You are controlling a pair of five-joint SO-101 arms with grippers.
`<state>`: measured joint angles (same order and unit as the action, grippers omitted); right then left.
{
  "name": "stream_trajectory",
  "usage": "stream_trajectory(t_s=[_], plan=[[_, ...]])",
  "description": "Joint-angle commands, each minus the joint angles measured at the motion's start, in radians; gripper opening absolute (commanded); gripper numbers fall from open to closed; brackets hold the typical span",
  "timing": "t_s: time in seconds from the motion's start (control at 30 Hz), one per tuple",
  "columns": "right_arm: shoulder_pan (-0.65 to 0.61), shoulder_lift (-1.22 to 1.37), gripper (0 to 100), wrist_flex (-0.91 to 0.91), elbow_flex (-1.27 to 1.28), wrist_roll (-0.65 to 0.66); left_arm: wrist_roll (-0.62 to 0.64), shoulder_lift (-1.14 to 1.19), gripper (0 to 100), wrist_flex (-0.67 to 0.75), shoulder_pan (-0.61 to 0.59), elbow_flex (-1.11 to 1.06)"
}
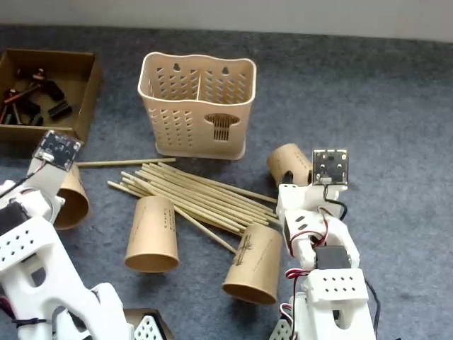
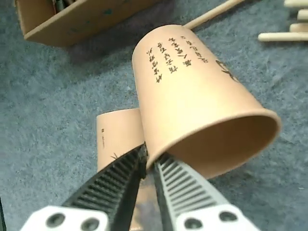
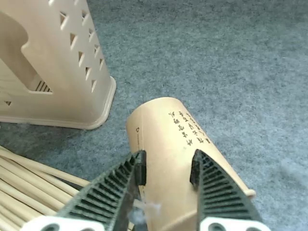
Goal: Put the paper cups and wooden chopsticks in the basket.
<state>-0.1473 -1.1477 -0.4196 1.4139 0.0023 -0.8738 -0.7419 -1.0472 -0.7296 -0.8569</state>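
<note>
My left gripper [image 2: 149, 166] is shut on the rim of a brown paper cup [image 2: 192, 96], which hangs tilted above the carpet at the left [image 1: 73, 202]. A second cup [image 2: 118, 137] lies under it. My right gripper [image 3: 167, 168] is open, its fingers just over a cup [image 3: 178, 139] lying on its side to the right of the basket [image 1: 289, 164]. The beige perforated basket [image 1: 198, 106] stands upright at the back. A pile of wooden chopsticks [image 1: 191, 195] lies in front of it. Two more cups [image 1: 152, 234] [image 1: 255, 263] lie near the pile.
An open cardboard box [image 1: 85, 85] with dark parts sits at the back left. Grey carpet covers the table. One chopstick [image 1: 124, 163] lies apart, left of the basket's foot. Bare carpet stretches to the right of the basket.
</note>
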Motion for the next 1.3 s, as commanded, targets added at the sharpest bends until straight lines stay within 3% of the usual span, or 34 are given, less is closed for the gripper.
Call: stream_trajectory(t_s=[0.0, 0.3, 0.67, 0.87, 1.27], plan=[[0.002, -0.005, 15.9, 0.002, -0.004, -0.002, 0.094, -0.025, 0, -0.124, 0.067, 0.140], [0.002, -0.005, 15.9, 0.002, -0.004, -0.002, 0.302, -0.025, 0, -0.362, 0.131, 0.358], [0.002, -0.005, 15.9, 0.002, -0.004, -0.002, 0.462, -0.025, 0, -0.523, 0.136, 0.576], [0.002, -0.005, 15.9, 0.002, -0.004, -0.002, 0.611, -0.016, 0, -0.647, 0.282, 0.725], [0.007, -0.005, 15.9, 0.127, 0.065, -0.002, 0.824, -0.015, 1, -0.649, 0.559, 0.871]])
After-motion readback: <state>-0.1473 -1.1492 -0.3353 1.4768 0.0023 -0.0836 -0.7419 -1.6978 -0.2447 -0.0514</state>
